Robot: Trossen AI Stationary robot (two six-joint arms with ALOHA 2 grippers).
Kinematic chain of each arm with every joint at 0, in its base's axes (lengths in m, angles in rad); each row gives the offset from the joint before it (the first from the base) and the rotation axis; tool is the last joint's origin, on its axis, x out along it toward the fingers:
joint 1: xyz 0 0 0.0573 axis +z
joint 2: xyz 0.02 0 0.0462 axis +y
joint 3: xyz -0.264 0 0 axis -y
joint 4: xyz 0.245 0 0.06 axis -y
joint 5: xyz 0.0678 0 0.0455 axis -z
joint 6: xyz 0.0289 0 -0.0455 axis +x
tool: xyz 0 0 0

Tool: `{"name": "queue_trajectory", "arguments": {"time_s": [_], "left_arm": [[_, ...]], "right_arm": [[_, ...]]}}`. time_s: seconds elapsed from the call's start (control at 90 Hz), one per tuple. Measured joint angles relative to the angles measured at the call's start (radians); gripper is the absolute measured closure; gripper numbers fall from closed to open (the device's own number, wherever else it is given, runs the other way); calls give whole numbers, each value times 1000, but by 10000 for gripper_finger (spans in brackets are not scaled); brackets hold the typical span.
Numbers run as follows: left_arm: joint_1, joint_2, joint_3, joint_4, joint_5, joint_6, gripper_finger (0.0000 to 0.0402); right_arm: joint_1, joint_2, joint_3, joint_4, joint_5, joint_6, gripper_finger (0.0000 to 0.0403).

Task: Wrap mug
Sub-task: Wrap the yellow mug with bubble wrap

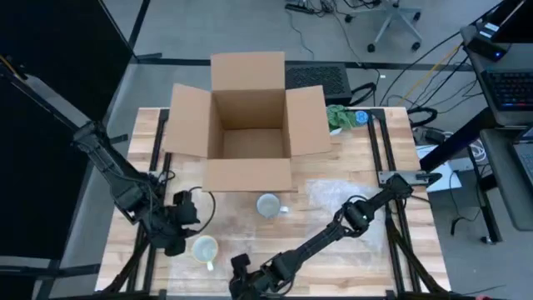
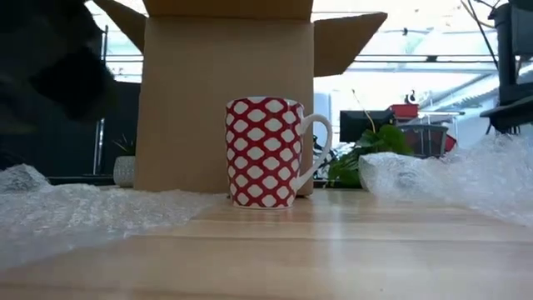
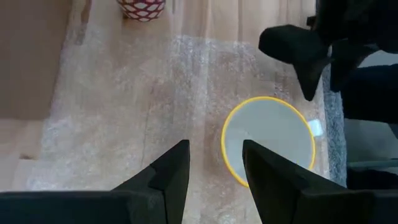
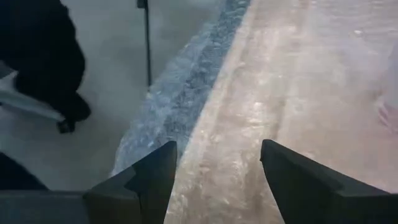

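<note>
high: looking straight down over the table (image 1: 333, 250), box (image 1: 248, 125) at 12 o'clock | low: sitting at tabletop level, facing the red mug (image 2: 265, 152) close up, box (image 2: 225, 100) behind | left wrist: looking down close on the yellow mug (image 3: 268, 140) | right wrist: looking down at the table edge (image 4: 205, 137)

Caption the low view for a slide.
Red-and-white patterned mug stands upright before the cardboard box, bubble wrap alongside.

Evenly lit from overhead in the high view; shadows soft and short. Strongly backlit at table height (windows behind blown out to white), leaving the cardboard box (image 2: 225, 100) face dull. Near bubble wrap (image 2: 75, 212) out of focus. Wrist views hazy, washed-out.
</note>
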Motion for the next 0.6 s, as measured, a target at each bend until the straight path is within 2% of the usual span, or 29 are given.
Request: {"name": "queue_trajectory", "arguments": {"time_s": [0.156, 0.367, 0.6], "left_arm": [[0, 0, 0, 0, -8, -1, 265], [0, 0, 0, 0, -12, -1, 265], [0, 0, 0, 0, -12, -6, 265]], "right_arm": [[1, 0, 0, -11, -3, -79, 231], [-13, 6, 2, -48, 0, -61, 278], [-26, -35, -2, -49, 5, -115, 370]]}}
